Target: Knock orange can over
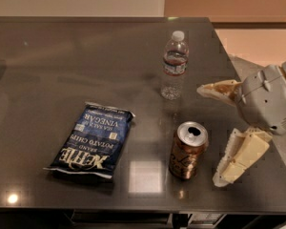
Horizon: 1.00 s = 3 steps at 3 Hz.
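The orange can (188, 150) stands upright near the table's front edge; it is coppery brown with a silver top and dark script lettering. My gripper (209, 135) is just to the right of the can, with its fingers spread open and pointing left. One finger (219, 89) reaches out behind and to the right of the can. The other finger (238, 159) is low beside the can's right side. A small gap shows between this finger and the can. Nothing is held.
A clear water bottle (174, 63) with a white cap stands behind the can. A blue Kettle chips bag (93, 140) lies flat to the can's left. The dark table (62, 56) ends at its right edge close to the gripper, and its front edge is just below the can.
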Tool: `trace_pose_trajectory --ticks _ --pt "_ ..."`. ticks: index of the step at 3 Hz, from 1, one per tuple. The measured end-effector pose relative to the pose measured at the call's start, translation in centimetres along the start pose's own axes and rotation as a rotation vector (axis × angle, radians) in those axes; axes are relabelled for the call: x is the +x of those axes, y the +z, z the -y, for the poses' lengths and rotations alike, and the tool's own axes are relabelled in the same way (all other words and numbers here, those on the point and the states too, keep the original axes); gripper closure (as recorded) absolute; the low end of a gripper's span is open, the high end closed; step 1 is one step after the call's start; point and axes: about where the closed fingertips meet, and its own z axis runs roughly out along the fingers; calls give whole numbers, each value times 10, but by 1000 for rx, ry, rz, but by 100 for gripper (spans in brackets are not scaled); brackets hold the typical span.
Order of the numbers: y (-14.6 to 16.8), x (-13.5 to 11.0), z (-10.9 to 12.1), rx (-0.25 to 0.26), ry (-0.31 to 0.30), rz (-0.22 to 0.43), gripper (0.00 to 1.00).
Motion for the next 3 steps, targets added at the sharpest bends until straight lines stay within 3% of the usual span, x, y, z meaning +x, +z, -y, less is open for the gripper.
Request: trace_pose_trajectory --ticks 2,3 --pt "27 -11 -15 -34 -6 69 0" --pt "34 -13 -19 -40 -10 79 17"
